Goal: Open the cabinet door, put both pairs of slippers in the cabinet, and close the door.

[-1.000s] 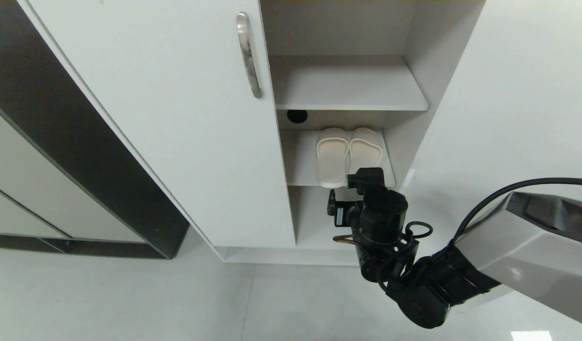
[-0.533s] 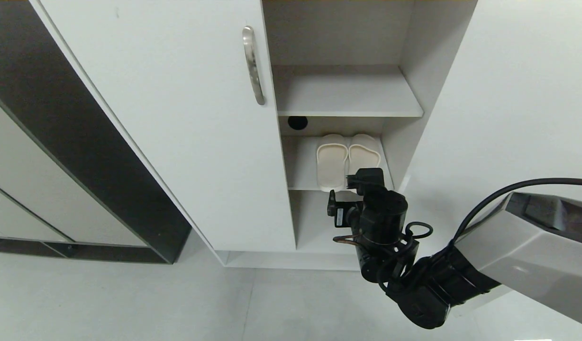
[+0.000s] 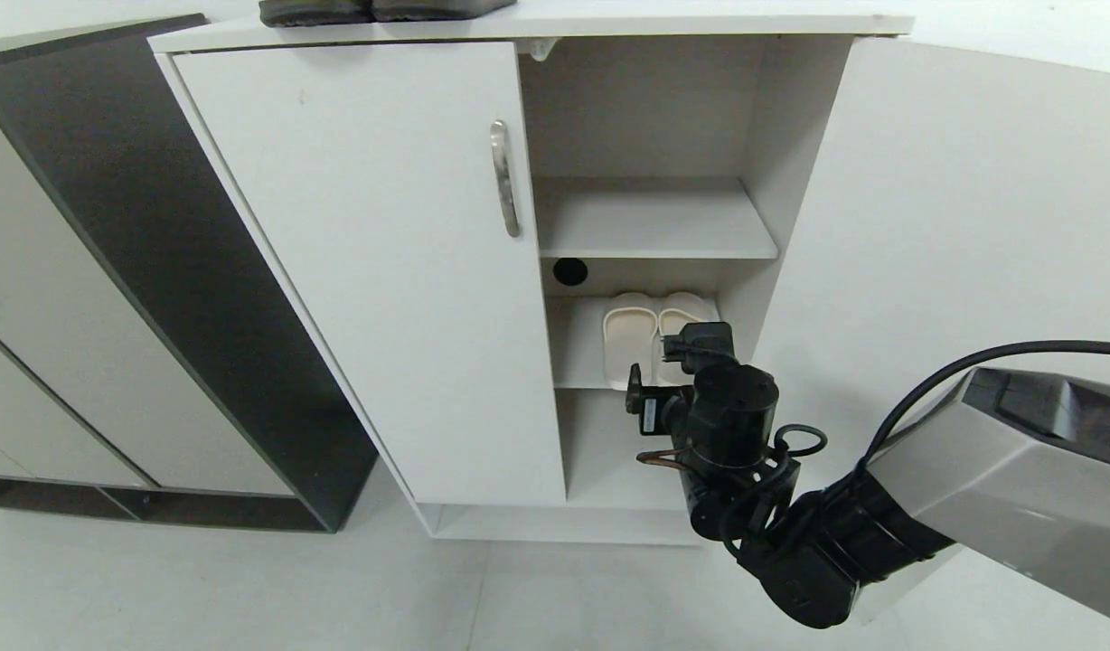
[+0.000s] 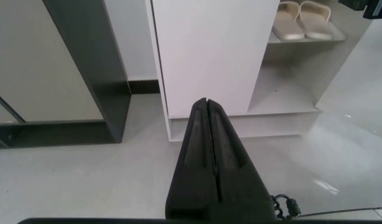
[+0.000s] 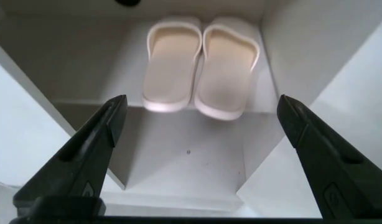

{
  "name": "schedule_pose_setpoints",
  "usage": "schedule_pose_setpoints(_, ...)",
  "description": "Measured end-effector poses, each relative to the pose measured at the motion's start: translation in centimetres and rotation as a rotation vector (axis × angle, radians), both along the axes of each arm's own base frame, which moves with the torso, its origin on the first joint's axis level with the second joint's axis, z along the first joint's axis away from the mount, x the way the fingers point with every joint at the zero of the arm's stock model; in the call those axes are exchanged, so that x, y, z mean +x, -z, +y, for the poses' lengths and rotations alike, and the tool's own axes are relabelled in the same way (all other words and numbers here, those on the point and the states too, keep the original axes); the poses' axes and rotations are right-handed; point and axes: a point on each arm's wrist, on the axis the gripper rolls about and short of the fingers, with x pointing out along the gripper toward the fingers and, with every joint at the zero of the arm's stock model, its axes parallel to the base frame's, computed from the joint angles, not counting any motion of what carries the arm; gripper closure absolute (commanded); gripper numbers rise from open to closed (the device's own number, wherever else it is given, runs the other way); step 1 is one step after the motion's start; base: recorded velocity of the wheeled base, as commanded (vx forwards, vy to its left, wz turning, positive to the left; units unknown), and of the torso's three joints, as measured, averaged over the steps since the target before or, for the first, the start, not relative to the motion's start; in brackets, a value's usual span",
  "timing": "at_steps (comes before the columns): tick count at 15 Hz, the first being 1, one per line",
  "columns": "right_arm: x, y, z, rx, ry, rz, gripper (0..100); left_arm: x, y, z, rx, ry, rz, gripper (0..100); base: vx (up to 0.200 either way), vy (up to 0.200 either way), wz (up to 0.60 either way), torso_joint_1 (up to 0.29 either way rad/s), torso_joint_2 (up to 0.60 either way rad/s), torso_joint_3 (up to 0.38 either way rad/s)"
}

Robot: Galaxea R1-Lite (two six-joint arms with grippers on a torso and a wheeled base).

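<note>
The cream slippers (image 3: 656, 327) lie side by side on the middle shelf (image 3: 575, 348) of the cabinet (image 3: 537, 27). The right gripper (image 5: 202, 106) hangs just in front of them, its fingers wide apart and holding nothing. A dark pair (image 3: 374, 9) sits on the cabinet top. The left door (image 3: 374, 271) is closed and the right door (image 3: 926, 226) stands open beside the arm. The left gripper (image 4: 206, 112), fingers pressed together, points towards the cabinet.

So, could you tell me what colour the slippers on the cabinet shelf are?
Cream; the slippers show best in the right wrist view.
</note>
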Motion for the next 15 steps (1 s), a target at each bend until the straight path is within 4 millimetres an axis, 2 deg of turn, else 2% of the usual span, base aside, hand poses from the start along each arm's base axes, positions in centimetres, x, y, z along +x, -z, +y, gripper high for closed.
schedule_pose_setpoints(4,0.09,0.18,-0.37,-0.004,-0.001,0.003,0,0.0,0.0,0.0,-0.004,-0.001,0.0,100,0.0,0.0,0.0,0.002,0.0,0.165)
schedule_pose_setpoints(13,-0.14,0.57,-1.06,-0.021,-0.013,0.021,0,0.0,0.0,0.0,-0.005,-0.001,0.0,100,0.0,0.0,0.0,0.0,0.0,0.0)
schedule_pose_setpoints(15,-0.15,0.58,-1.06,-0.021,-0.013,0.022,0,0.0,0.0,0.0,-0.005,-0.001,0.0,100,0.0,0.2,0.0,0.005,0.0,0.002)
